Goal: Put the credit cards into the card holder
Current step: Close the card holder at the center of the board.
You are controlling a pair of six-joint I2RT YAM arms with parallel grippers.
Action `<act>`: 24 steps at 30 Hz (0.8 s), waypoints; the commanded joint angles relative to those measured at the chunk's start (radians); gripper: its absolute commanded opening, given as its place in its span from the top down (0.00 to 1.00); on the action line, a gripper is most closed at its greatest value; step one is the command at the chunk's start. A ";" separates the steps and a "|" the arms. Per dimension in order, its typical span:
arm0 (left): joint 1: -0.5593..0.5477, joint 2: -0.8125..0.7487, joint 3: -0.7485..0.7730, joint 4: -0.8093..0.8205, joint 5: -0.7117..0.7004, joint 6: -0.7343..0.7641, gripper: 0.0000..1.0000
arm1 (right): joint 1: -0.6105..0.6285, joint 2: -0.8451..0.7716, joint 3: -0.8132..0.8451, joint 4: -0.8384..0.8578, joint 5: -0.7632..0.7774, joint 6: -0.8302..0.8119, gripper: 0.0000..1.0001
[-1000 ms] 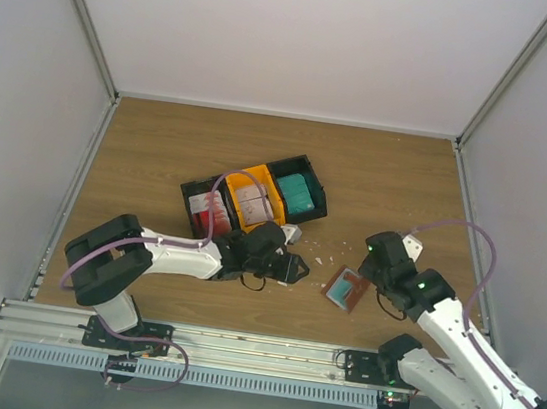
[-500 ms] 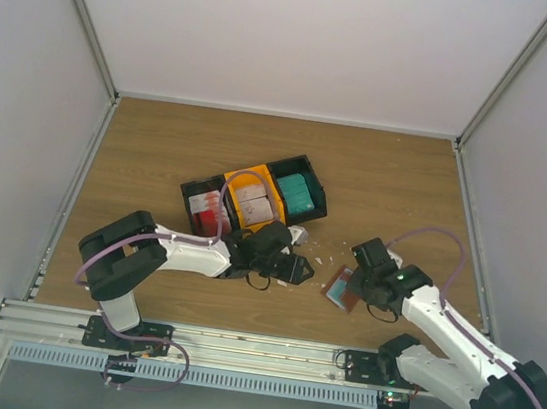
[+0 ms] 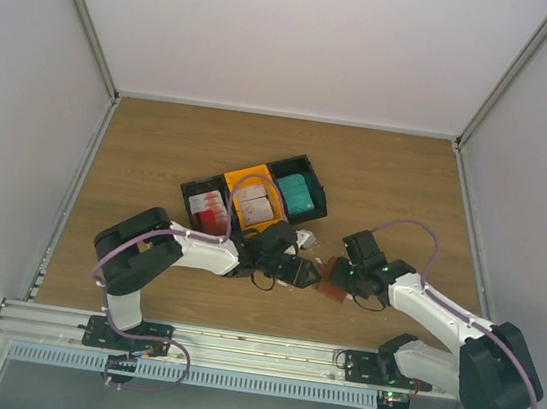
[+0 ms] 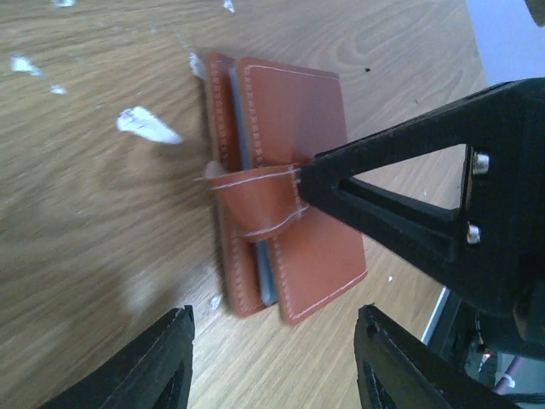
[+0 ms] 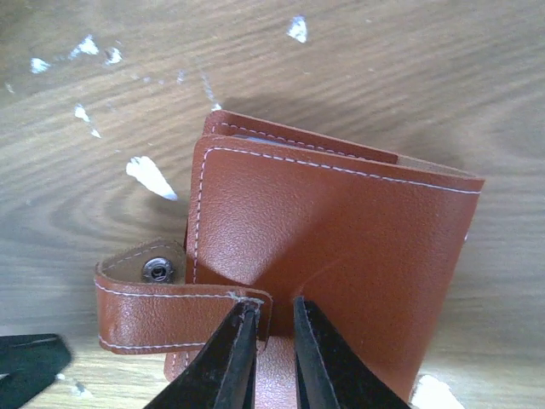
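Card holder [image 3: 332, 279] is lying folded on the wooden table [image 3: 160, 149], between the two grippers. Its strap [image 5: 170, 315] is hanging unfastened, with the snap stud [image 5: 156, 271] facing up, and a bluish-grey edge is showing between the leaves. The right gripper [image 5: 274, 319] is resting its tips on the cover at the strap's end; its fingers are parted by a narrow slit and nothing is clearly pinched. The left gripper [image 4: 272, 341] is hovering just beside the holder's far side, fingers half open, holding nothing. The credit cards [image 3: 295, 195] are sitting in the bins [image 3: 257, 177] behind: red, white-pinkish and teal. White scraps [image 4: 149, 126] are lying near the holder.
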 commanded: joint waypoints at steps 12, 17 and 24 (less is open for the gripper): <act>-0.034 0.172 0.196 -0.241 -0.232 0.002 0.48 | -0.123 0.015 -0.125 0.228 -0.261 -0.148 0.78; -0.034 0.201 0.211 -0.297 -0.251 -0.001 0.62 | -0.169 -0.062 -0.120 0.247 -0.309 -0.192 0.68; -0.034 0.236 0.205 -0.339 -0.247 -0.003 0.74 | -0.205 -0.218 -0.112 0.186 -0.215 -0.190 0.57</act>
